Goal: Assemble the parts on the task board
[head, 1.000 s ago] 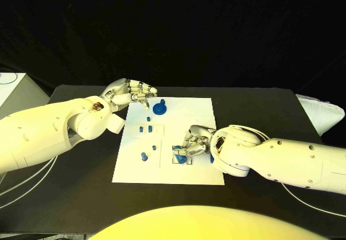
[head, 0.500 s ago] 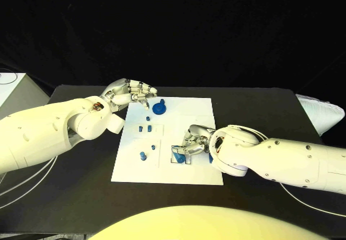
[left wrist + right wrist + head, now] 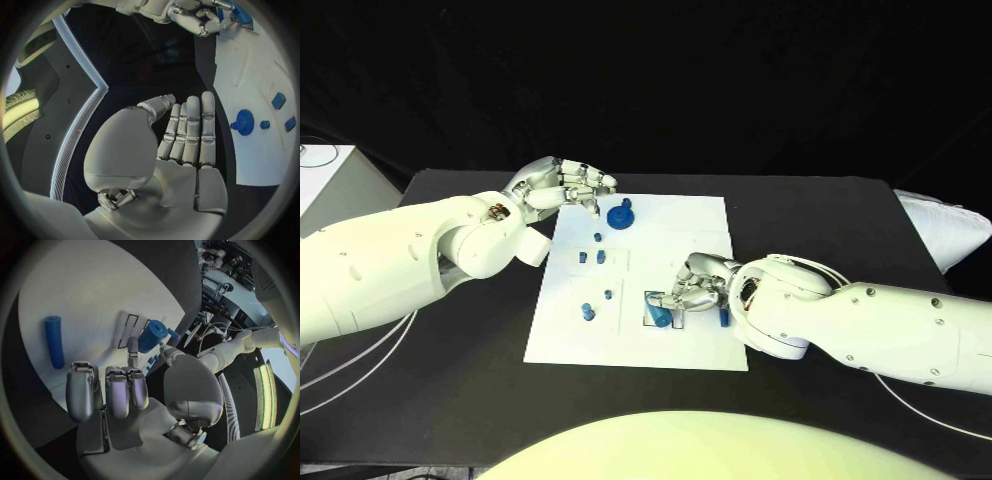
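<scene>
Letting go of a blue part (image 3: 152, 336) between thumb and a fingertip, the right hand (image 3: 692, 288) leaves it lying in a black-outlined square on the near right of the board (image 3: 689, 225). In the right wrist view the part reads as a short, stubby cylinder, and the other fingers (image 3: 106, 387) are curled in toward the palm. By its look it is light, rigid moulded plastic: it should not bend or crush, but its smooth round wall could roll or twist in a two-point pinch. My judgement is that a hold across the middle of the barrel, with both ends left free, suits seating it best.

Just beside that hand, toward the board's right edge, lies a long blue rod (image 3: 54, 341), flat on the white surface; it would be taken near its midpoint so it does not tip. Further left sit several small blue pieces (image 3: 590, 313), too small to make out in detail. At the far end stands a round blue disc (image 3: 244, 121) with a raised hub, which offers a rim to grasp.

The left hand (image 3: 568, 186) hovers at the board's far left corner, near the disc. It holds nothing; its fingers (image 3: 189, 130) lie straight and pressed together, thumb alongside.
</scene>
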Tool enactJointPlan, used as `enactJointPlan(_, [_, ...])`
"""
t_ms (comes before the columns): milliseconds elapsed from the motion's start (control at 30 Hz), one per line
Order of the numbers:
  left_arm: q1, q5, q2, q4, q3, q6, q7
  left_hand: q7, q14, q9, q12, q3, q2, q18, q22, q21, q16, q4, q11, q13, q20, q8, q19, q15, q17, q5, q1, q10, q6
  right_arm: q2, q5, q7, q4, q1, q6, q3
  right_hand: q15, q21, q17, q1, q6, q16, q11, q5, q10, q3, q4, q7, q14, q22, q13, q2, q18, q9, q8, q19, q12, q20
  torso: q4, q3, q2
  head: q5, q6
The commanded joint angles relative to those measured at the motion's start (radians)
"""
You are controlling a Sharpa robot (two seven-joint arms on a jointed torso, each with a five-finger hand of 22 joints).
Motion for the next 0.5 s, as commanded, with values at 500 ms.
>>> enactJointPlan(500, [0.000,-0.007,0.000,-0.002,0.000,0.010,0.004,-0.001,-0.009,-0.002,0.007,-0.002,0.006,0.016,-0.001,-0.005,-0.002,0.000,-0.001,-0.002,0.002,0.004,0.003,-0.001,-0.001,0.004,0.002,-0.006,-0.009,-0.077,0.004,0.044,0.086,-0.001,0.004,0.001,-0.007,0.001,0.263,-0.006,-0.007,0.004,-0.007,0.000,0.103,-0.009,-0.001,-0.001,0.106,0.225,0.263,0.008,-0.016,0.002,0.005,0.078,0.003,-0.006,-0.0007,0.0003,0.000,0.005,0.000])
